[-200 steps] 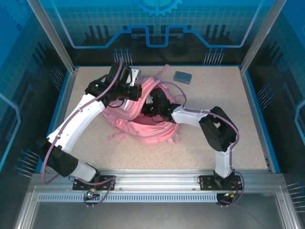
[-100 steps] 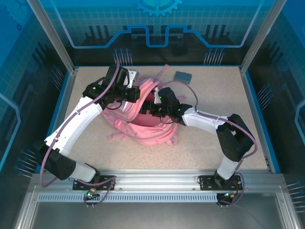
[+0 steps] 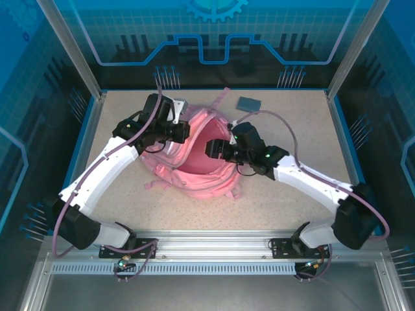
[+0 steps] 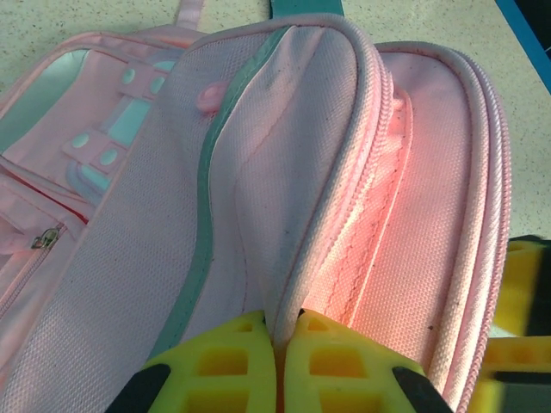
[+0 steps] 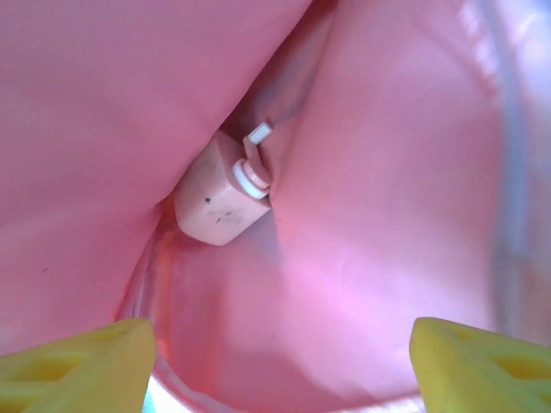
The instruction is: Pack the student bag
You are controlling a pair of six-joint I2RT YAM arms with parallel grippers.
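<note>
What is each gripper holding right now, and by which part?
Left gripper pinches the pink fabric backpack by the fabric rim of its open mouth; right gripper is open inside, holding nothing.

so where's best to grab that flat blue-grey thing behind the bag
Grip the flat blue-grey block across its narrower width, coming straight down from above. It lies flat on the table behind the student bag, apart from it, so its long edges look free; from the side there's probably too little height to catch.

The left gripper (image 4: 277, 351), at six o'clock, pinches a piped seam of the student bag (image 4: 284, 172), with speckled table (image 4: 430, 26) at one o'clock.
</note>
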